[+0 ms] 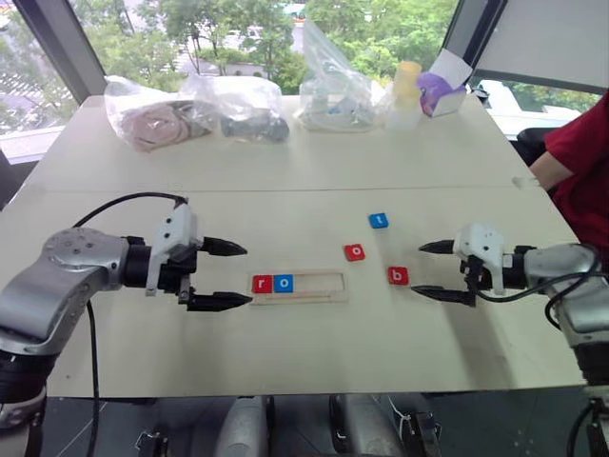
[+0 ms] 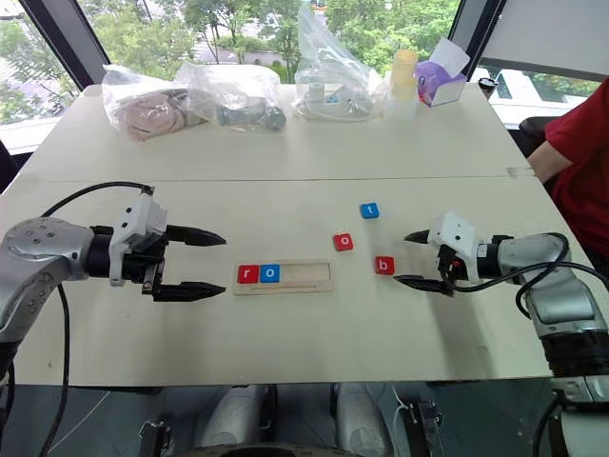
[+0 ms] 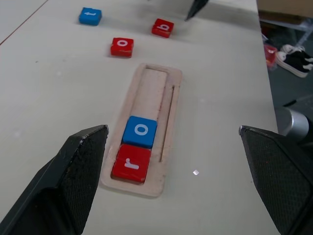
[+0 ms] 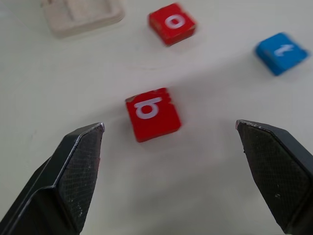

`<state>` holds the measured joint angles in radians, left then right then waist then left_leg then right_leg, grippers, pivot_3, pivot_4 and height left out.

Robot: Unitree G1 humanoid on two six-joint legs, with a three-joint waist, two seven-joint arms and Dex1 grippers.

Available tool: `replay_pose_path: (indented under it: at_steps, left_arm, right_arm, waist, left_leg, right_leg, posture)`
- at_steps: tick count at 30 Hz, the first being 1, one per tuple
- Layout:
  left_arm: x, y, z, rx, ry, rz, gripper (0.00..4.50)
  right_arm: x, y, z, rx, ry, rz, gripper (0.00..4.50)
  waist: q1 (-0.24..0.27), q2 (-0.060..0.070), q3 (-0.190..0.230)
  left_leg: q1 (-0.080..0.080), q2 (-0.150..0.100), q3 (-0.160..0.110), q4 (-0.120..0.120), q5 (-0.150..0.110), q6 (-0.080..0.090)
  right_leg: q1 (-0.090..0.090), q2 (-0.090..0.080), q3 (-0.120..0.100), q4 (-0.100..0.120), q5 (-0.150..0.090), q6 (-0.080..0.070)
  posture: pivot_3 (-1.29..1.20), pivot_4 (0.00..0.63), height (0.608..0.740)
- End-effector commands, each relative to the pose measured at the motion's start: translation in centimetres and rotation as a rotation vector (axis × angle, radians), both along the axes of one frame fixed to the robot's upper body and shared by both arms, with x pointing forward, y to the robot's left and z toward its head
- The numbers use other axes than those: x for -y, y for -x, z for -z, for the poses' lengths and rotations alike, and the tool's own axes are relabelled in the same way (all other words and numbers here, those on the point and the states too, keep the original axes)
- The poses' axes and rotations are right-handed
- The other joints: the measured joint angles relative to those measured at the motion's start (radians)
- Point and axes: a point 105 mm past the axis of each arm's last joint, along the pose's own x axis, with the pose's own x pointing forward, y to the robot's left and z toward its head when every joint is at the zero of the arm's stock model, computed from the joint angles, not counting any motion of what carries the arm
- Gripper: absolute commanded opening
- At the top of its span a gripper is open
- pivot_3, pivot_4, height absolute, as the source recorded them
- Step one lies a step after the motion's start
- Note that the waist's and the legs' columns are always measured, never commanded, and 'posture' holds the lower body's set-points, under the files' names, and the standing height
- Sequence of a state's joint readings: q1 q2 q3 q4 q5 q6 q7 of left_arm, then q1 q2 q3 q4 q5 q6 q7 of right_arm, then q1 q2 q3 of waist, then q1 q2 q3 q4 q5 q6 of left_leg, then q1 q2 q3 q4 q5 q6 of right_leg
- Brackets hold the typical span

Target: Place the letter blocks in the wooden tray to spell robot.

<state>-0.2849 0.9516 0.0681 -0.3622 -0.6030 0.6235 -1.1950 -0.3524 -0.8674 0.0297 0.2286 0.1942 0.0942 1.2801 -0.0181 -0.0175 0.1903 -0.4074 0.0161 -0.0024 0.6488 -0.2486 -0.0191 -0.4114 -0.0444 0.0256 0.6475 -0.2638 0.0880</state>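
One counter [image 1: 314, 171] carries everything, and one wooden tray [image 1: 319, 285] lies on it just ahead of the left tool [image 1: 221, 274], whose two fingers stand wide apart and empty on either side of the tray's near end, likely waiting beside the work it serves. Two letter blocks sit in the tray at that end, touching: a red r [image 1: 262, 283] nearest the left tool, then a blue o [image 1: 284, 283], so the word reads outward from it and the rest of the groove is bare.

Three blocks lie loose on the counter. The red b [image 4: 151, 113] rests just in front of the right tool [image 1: 440, 270], between its spread, empty fingers, probably because b comes next. Beyond it, toward the tray, lies the red o [image 4: 172, 22], and off to the side the blue t [image 4: 281, 52].
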Motion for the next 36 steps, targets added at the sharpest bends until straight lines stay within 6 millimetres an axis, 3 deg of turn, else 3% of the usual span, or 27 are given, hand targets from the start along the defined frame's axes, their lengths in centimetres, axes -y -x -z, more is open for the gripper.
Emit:
replay_pose_path:
  at_steps: [1,6,7,9,14,19,20,23,26,30,36]
  left_arm:
    - [-0.1,0.4,-0.8,0.034,-0.002,-0.004,4.50]
    - [-0.3,0.1,-0.7,0.053,-0.007,-0.028,4.50]
    - [-0.4,0.0,-0.7,0.058,-0.009,-0.032,4.50]
    - [-0.4,0.0,-0.7,0.063,-0.009,-0.039,4.50]
    - [-1.0,-0.1,-0.5,0.070,-0.018,-0.066,4.50]
    - [-1.7,-0.2,-0.2,0.075,-0.040,-0.080,4.50]
    - [-1.9,-0.3,-0.1,0.077,-0.052,-0.082,4.50]
    - [-3.4,-0.5,0.8,0.087,-0.130,-0.097,4.50]
    - [-3.7,-0.7,1.0,0.091,-0.130,-0.100,4.50]
    - [-3.4,-0.7,1.4,0.095,-0.125,-0.094,4.50]
    - [-2.8,-0.4,1.5,0.098,-0.104,-0.094,4.50]
  right_arm:
    - [-0.5,-0.7,0.0,0.019,0.000,-0.044,4.48]
    - [-1.1,-1.7,1.2,0.011,-0.003,-0.057,4.48]
    - [-1.2,-1.7,1.3,0.001,-0.010,-0.065,4.24]
    - [-1.2,-1.7,1.4,0.000,-0.010,-0.075,3.62]
    - [-1.0,-1.8,1.1,0.015,-0.001,-0.076,1.14]
    - [-2.8,-2.4,-1.1,0.054,-0.075,-0.082,1.14]
    - [-3.7,-2.4,-1.9,0.059,-0.103,-0.092,1.14]
    - [-8.7,-1.7,-4.4,0.032,-0.190,-0.174,1.14]
    - [-12.6,-1.1,-4.2,-0.012,-0.195,-0.200,1.14]
    - [-15.8,-0.4,-3.5,-0.011,-0.151,-0.265,1.14]
    - [-17.3,0.0,-2.0,-0.020,-0.084,-0.328,1.14]
  waist:
    - [0.001,0.000,0.000]
    - [0.002,0.000,0.000]
    - [0.002,0.000,0.000]
    - [0.002,0.000,0.000]
    - [0.001,0.000,0.000]
    - [-0.001,0.000,0.000]
    - [-0.002,0.000,0.000]
    - [-0.010,0.001,0.001]
    - [-0.007,0.001,0.001]
    - [0.009,0.001,0.001]
    - [0.005,0.001,0.001]
  left_leg:
    - [0.000,0.000,0.000,0.000,0.000,0.000]
    - [0.000,0.000,0.000,0.001,0.000,0.000]
    - [0.000,0.000,0.000,0.001,0.000,0.000]
    - [0.000,0.000,0.000,0.001,0.000,0.000]
    - [0.001,0.000,0.000,0.001,0.000,0.000]
    - [0.001,0.000,0.000,0.001,0.000,-0.001]
    - [0.001,0.000,-0.001,0.001,0.000,-0.001]
    - [0.001,0.000,-0.001,0.000,0.000,-0.001]
    - [0.001,0.001,-0.003,0.000,0.000,-0.001]
    - [0.000,0.000,-0.003,0.000,0.000,-0.001]
    - [-0.002,-0.002,-0.002,0.001,0.000,-0.001]
  right_leg:
    - [0.000,0.000,0.000,0.000,0.000,0.000]
    - [0.000,0.000,0.000,0.000,0.000,-0.001]
    - [0.000,0.000,0.000,0.000,0.000,-0.001]
    - [0.001,0.000,0.000,0.001,0.000,0.000]
    - [0.001,0.000,0.000,0.001,0.000,0.000]
    - [0.001,-0.001,0.000,0.001,0.000,-0.001]
    - [0.001,-0.001,0.000,0.002,0.000,-0.001]
    - [-0.002,0.000,0.001,0.004,0.001,-0.001]
    - [-0.002,0.000,0.001,0.006,0.001,-0.001]
    - [-0.002,-0.002,0.000,0.005,0.000,-0.001]
    - [-0.002,-0.004,0.000,0.001,0.001,-0.001]
  posture:
    - [0.00,0.150,0.740]
    - [0.00,0.150,0.740]
    - [0.00,0.150,0.740]
    - [0.00,0.150,0.740]
    - [0.00,0.150,0.740]
    - [0.00,0.150,0.740]
    - [0.00,0.150,0.740]
    - [0.00,0.150,0.740]
    - [0.00,0.150,0.740]
    - [0.00,0.150,0.740]
    - [0.00,0.150,0.740]
